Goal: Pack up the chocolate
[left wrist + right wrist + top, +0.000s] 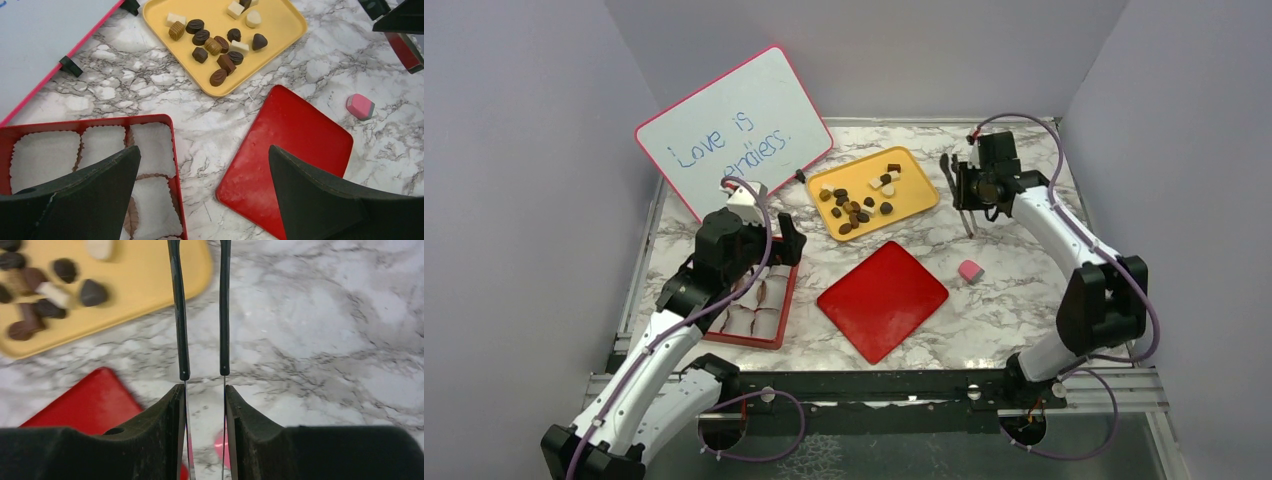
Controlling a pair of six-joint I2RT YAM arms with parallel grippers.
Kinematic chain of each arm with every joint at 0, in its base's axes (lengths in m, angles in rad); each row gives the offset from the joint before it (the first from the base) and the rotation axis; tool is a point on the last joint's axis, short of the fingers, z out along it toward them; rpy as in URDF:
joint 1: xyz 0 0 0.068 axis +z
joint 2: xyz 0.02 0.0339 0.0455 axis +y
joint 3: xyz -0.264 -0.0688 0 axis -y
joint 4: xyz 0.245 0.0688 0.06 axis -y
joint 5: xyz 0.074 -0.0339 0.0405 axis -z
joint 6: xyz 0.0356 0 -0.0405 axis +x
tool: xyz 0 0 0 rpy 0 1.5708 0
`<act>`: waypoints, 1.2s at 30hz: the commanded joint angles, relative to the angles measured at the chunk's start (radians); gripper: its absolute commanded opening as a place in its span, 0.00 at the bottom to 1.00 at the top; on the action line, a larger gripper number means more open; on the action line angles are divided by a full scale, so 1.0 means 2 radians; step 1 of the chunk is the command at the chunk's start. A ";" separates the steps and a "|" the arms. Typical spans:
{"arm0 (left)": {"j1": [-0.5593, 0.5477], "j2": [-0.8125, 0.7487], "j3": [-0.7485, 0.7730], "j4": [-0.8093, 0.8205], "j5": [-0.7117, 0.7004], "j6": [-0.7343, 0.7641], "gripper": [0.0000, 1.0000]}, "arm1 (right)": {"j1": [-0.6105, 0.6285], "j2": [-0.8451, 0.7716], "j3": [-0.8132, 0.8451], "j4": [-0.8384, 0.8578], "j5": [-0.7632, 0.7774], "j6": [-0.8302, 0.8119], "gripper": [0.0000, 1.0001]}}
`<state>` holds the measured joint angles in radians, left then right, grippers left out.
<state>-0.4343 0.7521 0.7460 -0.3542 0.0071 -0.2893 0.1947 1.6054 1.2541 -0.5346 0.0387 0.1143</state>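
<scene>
The chocolate lies in a loose pile on a yellow tray, mostly dark brown with a few cream pieces. It also shows in the left wrist view and the right wrist view. My left gripper is open and empty, hovering over the right edge of a red box lined with white paper cups. My right gripper is shut on thin black-tipped tongs, right of the tray. The tong tips point at bare marble.
A red lid lies flat mid-table between the box and a small pink cube. A whiteboard with pink trim leans at the back left. Grey walls close in three sides.
</scene>
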 commanded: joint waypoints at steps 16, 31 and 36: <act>-0.001 0.164 0.237 0.028 0.031 -0.085 0.99 | 0.135 -0.185 -0.082 0.074 -0.236 0.007 0.36; -0.001 0.254 0.220 0.044 0.097 -0.090 0.99 | 0.201 -0.167 -0.099 0.109 -0.258 0.002 0.36; -0.001 0.272 0.209 0.043 0.096 -0.089 0.99 | 0.208 -0.158 -0.090 0.097 -0.239 -0.008 0.36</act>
<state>-0.4343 1.2758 1.1835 -0.2886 0.1661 -0.4706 0.5995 1.2800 1.0477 -0.3466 -0.4568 0.1223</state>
